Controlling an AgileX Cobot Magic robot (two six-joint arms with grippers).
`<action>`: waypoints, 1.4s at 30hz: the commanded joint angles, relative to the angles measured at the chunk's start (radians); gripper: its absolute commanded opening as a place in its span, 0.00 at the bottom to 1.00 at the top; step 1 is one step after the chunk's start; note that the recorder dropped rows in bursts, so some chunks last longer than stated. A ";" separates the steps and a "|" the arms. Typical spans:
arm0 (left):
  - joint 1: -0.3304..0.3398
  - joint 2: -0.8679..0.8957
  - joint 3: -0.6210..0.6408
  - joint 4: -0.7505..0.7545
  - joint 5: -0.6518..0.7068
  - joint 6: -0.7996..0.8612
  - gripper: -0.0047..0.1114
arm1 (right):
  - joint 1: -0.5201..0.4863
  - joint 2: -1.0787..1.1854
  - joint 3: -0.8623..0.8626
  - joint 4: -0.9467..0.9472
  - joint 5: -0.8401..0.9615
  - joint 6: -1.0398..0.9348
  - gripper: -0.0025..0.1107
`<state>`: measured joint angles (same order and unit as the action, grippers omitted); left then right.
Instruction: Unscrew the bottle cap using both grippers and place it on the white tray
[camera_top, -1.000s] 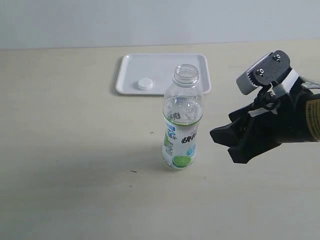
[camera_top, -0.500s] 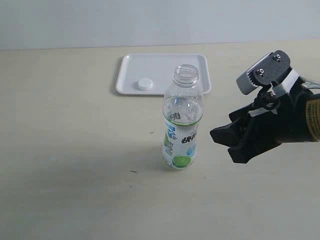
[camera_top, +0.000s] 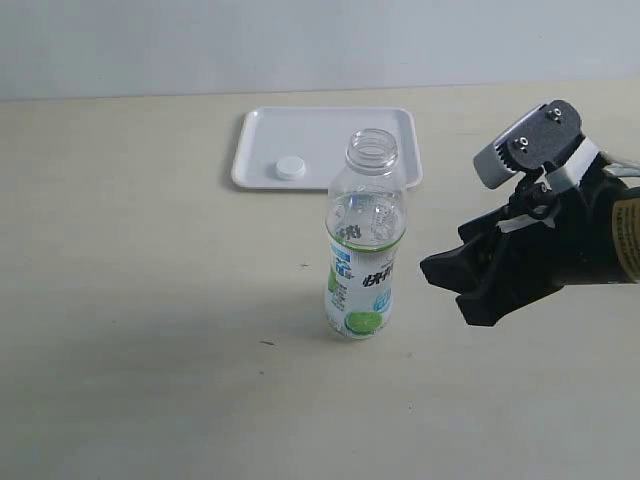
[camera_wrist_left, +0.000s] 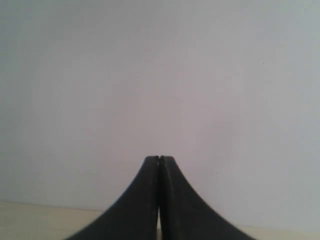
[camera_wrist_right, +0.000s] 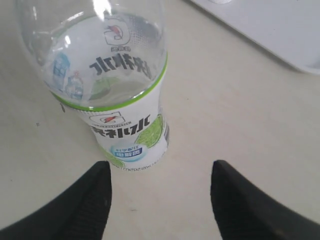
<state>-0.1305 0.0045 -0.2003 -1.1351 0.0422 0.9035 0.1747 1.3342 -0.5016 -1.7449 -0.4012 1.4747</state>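
The clear bottle (camera_top: 365, 240) with its lime label stands upright and uncapped in the middle of the table; the right wrist view shows it (camera_wrist_right: 115, 85) just ahead of the fingers. The small white bottle cap (camera_top: 290, 168) lies on the white tray (camera_top: 330, 125) behind the bottle. My right gripper (camera_top: 450, 280) hovers open to the right of the bottle, a short gap away, nothing between its fingers (camera_wrist_right: 85, 200). My left gripper (camera_wrist_left: 159, 159) is shut on nothing and faces a blank wall; it does not appear in the exterior view.
The beige tabletop (camera_top: 150, 300) stretches around the bottle. A corner of the white tray (camera_wrist_right: 270, 30) shows in the right wrist view. A pale wall (camera_top: 300, 40) bounds the table's far edge.
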 joint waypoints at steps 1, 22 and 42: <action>0.012 -0.005 0.007 -0.002 0.039 0.005 0.04 | 0.000 -0.007 0.004 0.000 0.004 0.003 0.52; 0.012 -0.005 0.200 1.239 0.312 -1.118 0.04 | 0.000 -0.007 0.004 0.000 0.004 0.003 0.52; 0.012 -0.005 0.200 1.239 0.311 -1.118 0.04 | 0.000 -0.001 0.004 0.000 -0.006 0.003 0.52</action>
<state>-0.1210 0.0045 0.0004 0.1013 0.3507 -0.2065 0.1747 1.3342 -0.5016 -1.7449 -0.4012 1.4747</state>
